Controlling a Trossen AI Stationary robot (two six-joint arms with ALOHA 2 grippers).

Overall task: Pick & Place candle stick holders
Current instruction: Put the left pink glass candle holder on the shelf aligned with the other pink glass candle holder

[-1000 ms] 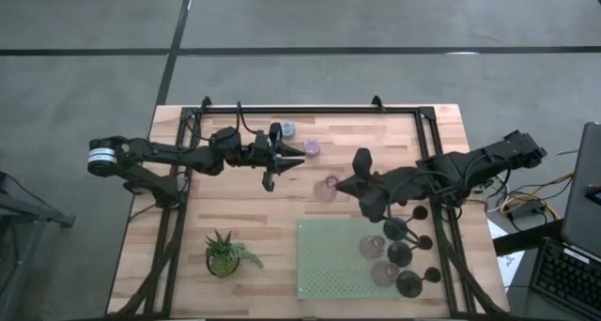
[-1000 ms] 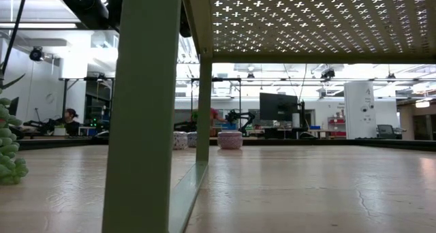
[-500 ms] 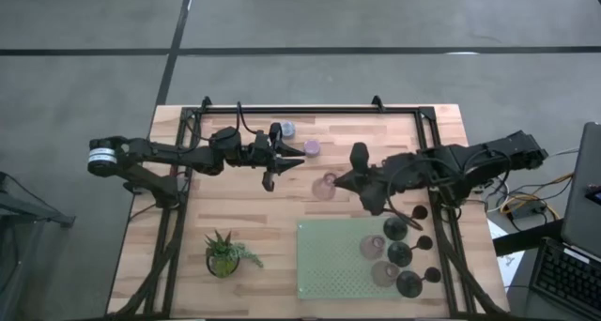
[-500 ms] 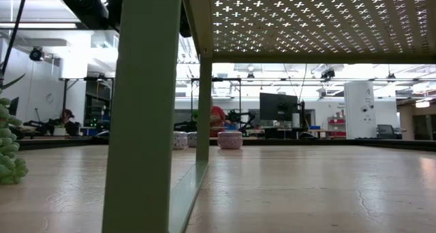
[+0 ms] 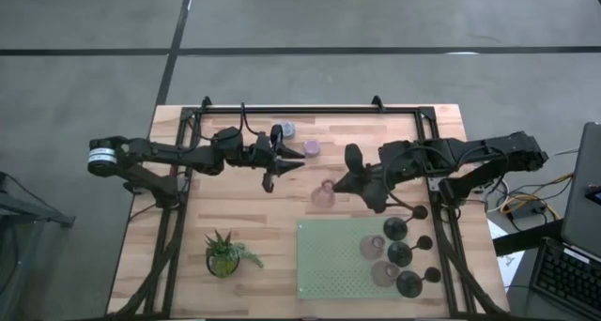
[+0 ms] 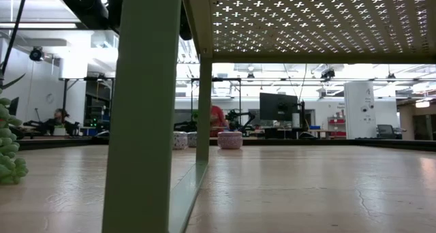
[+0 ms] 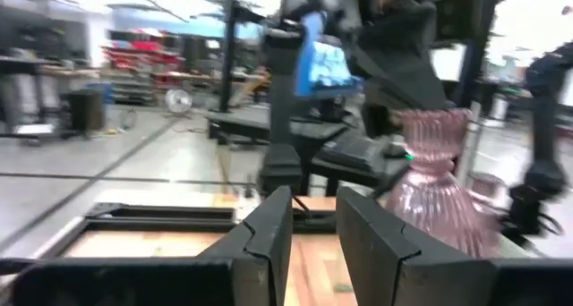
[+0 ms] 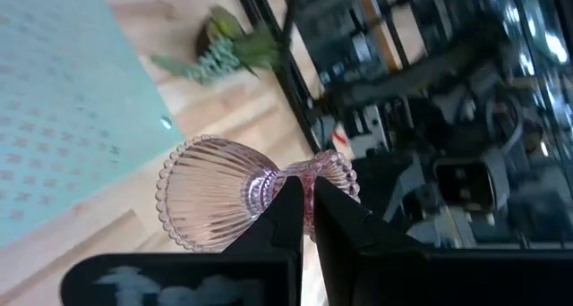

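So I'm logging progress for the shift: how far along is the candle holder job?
Mostly done, it seems: several holders, black and pale pink, already stand on the green tray. In hand: the right gripper is shut on a pink holder, held above the table near the tray. Left: three small holders at the far edge by the left gripper, which carries nothing.

Right gripper (image 5: 349, 182) is clamped on a pink bell-shaped holder (image 5: 324, 195), carried above the bare wood just off the far edge of the green perforated shelf (image 5: 329, 260). Beneath the fingers open table is seen. Beyond the fingertips the left gripper (image 5: 282, 158) hangs near, with three short round holders (image 5: 311, 148) beside it. The shelf's right part is crowded by black stemmed holders (image 5: 400, 253) and pink ones (image 5: 373, 248); its left part is bare. A potted plant (image 5: 223, 253) stands well apart.
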